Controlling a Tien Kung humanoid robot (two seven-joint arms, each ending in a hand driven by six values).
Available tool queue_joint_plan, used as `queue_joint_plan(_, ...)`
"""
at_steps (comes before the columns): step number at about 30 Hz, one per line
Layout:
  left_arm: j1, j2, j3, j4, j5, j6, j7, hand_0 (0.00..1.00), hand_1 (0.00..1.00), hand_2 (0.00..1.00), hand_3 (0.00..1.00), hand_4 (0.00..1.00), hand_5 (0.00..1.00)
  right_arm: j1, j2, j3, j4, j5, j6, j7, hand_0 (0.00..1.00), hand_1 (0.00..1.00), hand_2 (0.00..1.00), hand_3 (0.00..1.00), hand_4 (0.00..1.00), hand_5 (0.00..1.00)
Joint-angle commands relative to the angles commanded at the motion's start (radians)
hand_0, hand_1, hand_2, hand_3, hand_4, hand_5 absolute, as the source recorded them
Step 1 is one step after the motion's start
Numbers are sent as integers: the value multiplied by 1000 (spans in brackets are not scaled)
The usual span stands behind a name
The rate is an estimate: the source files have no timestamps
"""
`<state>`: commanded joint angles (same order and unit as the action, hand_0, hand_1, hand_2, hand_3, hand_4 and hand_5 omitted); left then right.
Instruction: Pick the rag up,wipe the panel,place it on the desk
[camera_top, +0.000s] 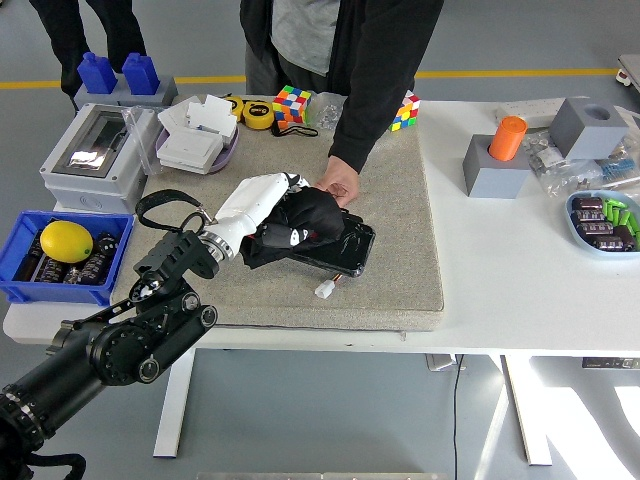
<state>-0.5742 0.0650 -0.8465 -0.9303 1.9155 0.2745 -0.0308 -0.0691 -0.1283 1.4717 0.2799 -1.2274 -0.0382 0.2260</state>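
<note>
My left hand (280, 215), white with a black arm behind it, is shut on a black rag (310, 215) and presses it on the left part of a glossy black panel (345, 250). The panel lies flat on a beige mat (400, 200) in the middle of the table. Its right half shows bare and shiny. A person at the far side rests one hand (337, 185) on the panel's far edge. My right arm is out of sight.
A small white piece (326, 291) lies on the mat just in front of the panel. A blue bin (30, 275) with a lemon sits at the left edge, a grey box (95, 155) behind it. Cubes, tape and grey blocks stand at the back and right.
</note>
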Motion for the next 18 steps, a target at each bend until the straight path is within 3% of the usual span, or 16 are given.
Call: queue_joint_plan(18,15,21,-218,107,48,7,-20,235,326,427,555,722,2,-1,1,1,1,0,1,0,590,596,523,526,881,343)
